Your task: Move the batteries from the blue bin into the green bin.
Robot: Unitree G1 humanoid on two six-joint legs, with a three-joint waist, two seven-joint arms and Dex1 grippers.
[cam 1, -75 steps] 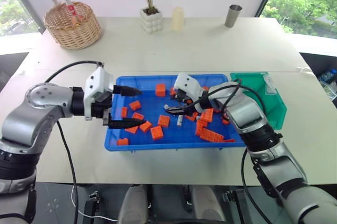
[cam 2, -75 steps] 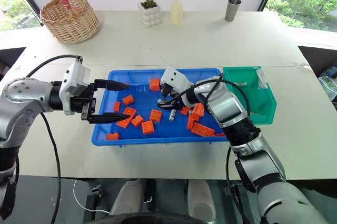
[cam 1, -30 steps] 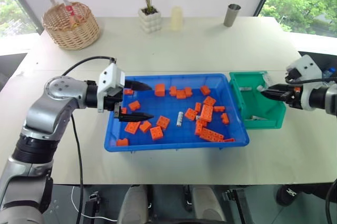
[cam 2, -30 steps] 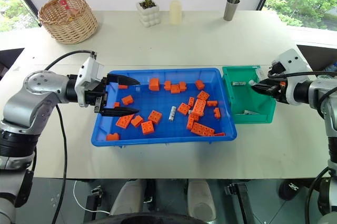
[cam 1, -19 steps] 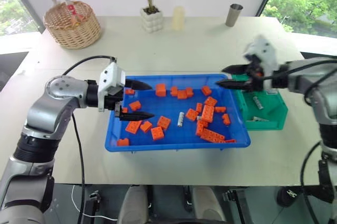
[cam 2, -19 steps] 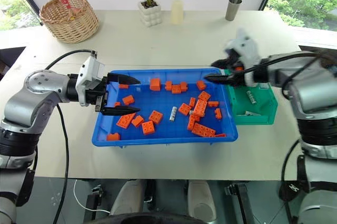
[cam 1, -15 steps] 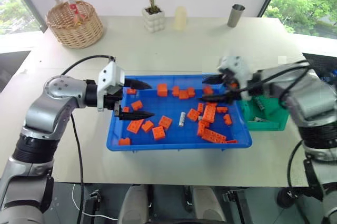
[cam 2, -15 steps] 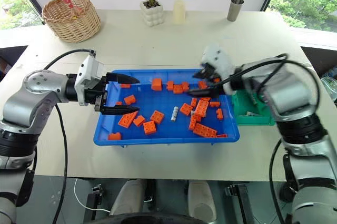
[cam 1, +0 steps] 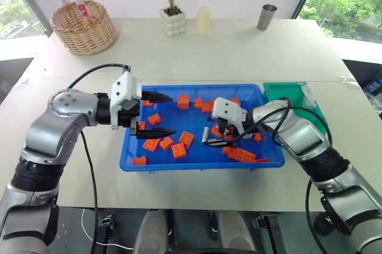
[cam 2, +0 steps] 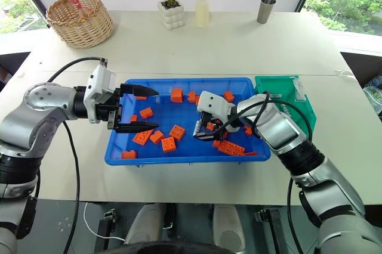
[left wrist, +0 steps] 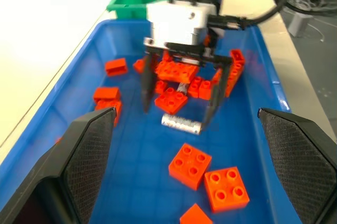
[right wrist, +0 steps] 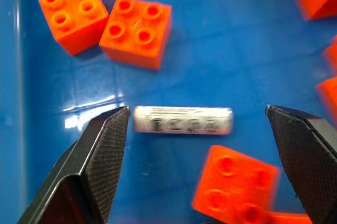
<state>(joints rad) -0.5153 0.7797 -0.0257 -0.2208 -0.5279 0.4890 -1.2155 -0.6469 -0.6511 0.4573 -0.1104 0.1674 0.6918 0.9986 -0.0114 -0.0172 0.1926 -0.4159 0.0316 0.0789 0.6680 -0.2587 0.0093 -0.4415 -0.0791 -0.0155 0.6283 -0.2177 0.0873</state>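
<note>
One silvery battery (right wrist: 182, 120) lies flat on the floor of the blue bin (cam 1: 128, 161), among orange bricks. The green bin (cam 1: 315, 124) stands touching the blue bin's right end.

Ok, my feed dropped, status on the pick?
Right claw open, straddling battery on blue bin floor. Left claw open, empty. Orange bricks close by.

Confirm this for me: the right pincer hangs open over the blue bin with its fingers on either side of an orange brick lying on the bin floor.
Not a brick. The right pincer hangs open over the blue bin, but what lies between its fingers on the bin floor is a silvery battery. The right wrist view shows it clearly, with orange bricks lying around it.
</note>
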